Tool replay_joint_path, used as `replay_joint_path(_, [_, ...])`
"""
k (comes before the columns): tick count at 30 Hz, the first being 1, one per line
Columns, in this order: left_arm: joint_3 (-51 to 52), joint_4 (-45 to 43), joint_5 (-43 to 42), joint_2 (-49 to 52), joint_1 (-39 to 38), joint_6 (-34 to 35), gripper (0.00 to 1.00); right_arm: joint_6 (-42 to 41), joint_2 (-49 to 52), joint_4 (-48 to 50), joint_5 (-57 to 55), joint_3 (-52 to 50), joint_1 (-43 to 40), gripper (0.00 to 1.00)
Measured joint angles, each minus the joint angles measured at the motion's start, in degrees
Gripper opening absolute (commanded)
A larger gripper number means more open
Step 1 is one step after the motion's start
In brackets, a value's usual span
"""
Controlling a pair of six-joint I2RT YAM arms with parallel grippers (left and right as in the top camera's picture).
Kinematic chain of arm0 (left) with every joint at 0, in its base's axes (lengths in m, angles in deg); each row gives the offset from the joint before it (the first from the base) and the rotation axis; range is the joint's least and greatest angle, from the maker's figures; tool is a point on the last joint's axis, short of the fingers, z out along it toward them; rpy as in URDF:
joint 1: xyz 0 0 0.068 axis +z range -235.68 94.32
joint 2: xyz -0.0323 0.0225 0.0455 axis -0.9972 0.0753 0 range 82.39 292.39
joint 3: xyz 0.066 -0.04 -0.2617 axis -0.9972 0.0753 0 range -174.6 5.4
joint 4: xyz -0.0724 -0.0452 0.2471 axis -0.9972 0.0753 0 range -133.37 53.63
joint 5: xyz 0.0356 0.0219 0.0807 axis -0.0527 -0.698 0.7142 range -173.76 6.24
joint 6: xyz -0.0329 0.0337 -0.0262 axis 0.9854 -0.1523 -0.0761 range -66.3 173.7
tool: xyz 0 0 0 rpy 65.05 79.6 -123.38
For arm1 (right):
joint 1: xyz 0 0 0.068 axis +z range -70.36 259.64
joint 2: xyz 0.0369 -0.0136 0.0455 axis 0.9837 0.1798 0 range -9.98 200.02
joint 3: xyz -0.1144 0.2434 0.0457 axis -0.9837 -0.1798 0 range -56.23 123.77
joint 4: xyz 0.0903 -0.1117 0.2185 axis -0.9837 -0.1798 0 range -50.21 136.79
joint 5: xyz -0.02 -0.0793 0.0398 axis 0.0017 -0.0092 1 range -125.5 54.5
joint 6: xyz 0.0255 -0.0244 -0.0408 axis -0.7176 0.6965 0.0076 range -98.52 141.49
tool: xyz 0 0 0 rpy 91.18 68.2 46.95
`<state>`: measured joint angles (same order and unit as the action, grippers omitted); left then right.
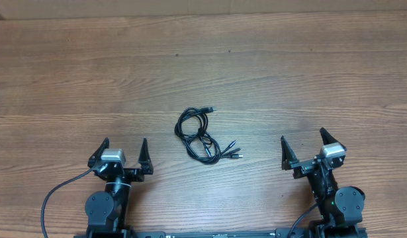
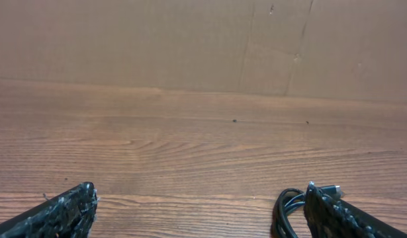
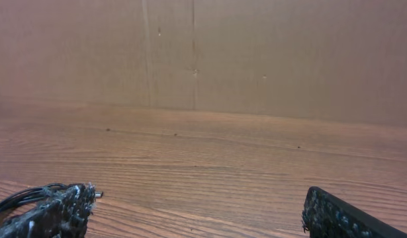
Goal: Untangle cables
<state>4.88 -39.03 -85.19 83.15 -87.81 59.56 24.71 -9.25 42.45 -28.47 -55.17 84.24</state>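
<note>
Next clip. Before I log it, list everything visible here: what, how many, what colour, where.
cables: one tangled bundle, strand count unclear, black with small plug ends, near the table's middle, between the two grippers and slightly ahead of them, touching neither
table: one, brown wood grain, fills the overhead view
back wall: one, plain brown, looks like cardboard, behind the table's far edge
left gripper: one, black, near edge, left of the bundle, open and empty
right gripper: one, black, near edge, right of the bundle, open and empty
</note>
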Motion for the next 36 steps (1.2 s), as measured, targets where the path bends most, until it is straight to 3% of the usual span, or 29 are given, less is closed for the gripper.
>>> replay_joint_path(11, [-0.17, 0.85, 0.04, 0.00, 0.00, 0.00, 1.00, -0.02, 0.00, -0.02, 0.02, 0.00, 0.00, 1.00])
replay_joint_path(24, [-6.32, 14.62, 0.98, 0.00, 0.00, 0.00, 1.00, 0.00, 0.00, 0.00, 0.02, 0.00, 0.00, 1.00])
replay_joint_path(36, [-9.07, 17.18, 1.29, 0.50, 0.00, 0.00, 1.00, -0.02, 0.00, -0.02, 0.00, 0.00, 0.00, 1.00])
